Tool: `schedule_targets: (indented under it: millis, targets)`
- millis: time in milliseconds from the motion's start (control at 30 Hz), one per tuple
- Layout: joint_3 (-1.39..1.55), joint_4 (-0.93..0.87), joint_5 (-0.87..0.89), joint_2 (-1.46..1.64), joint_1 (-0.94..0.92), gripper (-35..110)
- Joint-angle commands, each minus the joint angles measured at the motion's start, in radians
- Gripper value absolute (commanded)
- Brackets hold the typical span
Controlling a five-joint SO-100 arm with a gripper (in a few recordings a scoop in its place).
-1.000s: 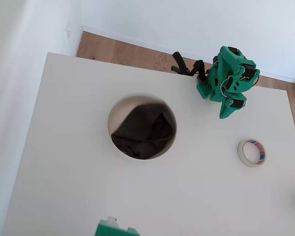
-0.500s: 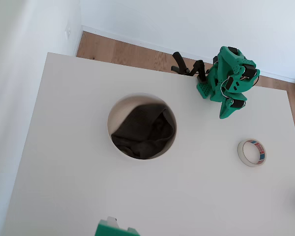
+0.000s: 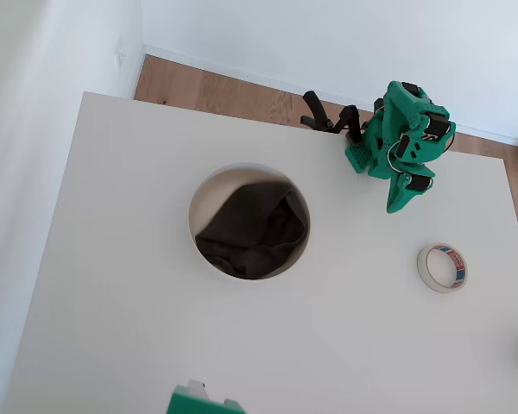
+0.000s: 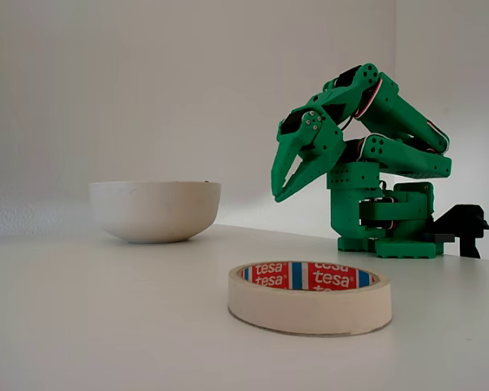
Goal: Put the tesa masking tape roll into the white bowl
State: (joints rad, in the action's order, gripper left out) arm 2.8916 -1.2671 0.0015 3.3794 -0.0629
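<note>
Fixed view shows the tesa masking tape roll (image 4: 310,297) nearest, lying flat on the desk (image 4: 106,326); farther off at ten o'clock sits the white bowl (image 4: 155,210), and at one o'clock the green tool (image 4: 279,191) hangs empty, fingers narrow.

Bright, even daylight; soft faint shadows, both views sharp, no glare.

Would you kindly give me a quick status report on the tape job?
End effector shut, empty, raised near the arm's base. Tape roll flat on the table, untouched. White bowl holds dark cloth. Nothing between tape and bowl.
</note>
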Motion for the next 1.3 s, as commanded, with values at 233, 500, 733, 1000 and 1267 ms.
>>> schedule_targets:
  millis: [233, 500, 733, 1000, 1267]
  targets:
    - [-0.252, 0.304, 0.075, -0.609, 0.236, -8]
    - [-0.614, 0.324, 0.098, -1.192, 0.345, -8]
    - [-0.672, 0.333, 0.178, -1.278, 0.548, 17]
    - [-0.670, 0.337, 0.235, -1.293, 0.621, 16]
    - [-0.667, 0.356, 0.310, -1.371, 0.626, 14]
